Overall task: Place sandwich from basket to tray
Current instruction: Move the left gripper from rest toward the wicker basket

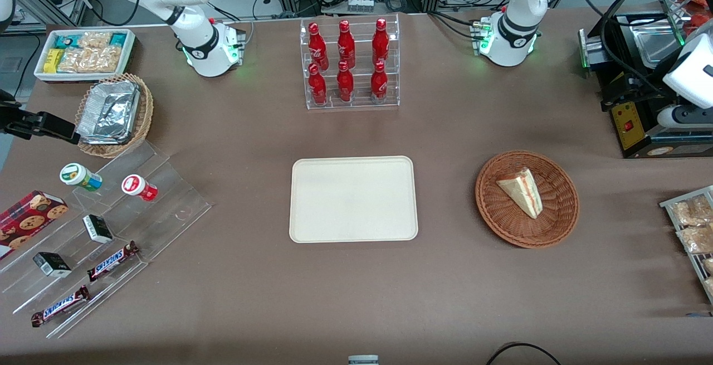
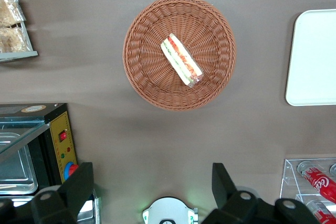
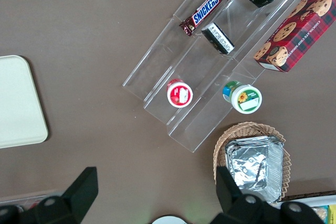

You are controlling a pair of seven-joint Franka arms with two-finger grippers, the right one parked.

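One sandwich (image 2: 181,60) lies in the basket (image 2: 142,72), well below the hand (image 2: 152,187) (fingers spread wide).

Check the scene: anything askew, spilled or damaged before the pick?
Nothing stands out. The sandwich lies intact in the basket, the tray sits flat and bare, and the gripper hangs high above the basket, jaws open.

The left arm (image 1: 515,8) was white and round with black rings and a green light. Its gripper (image 2: 149,190) had wide-apart black fingers (image 2: 79,184).
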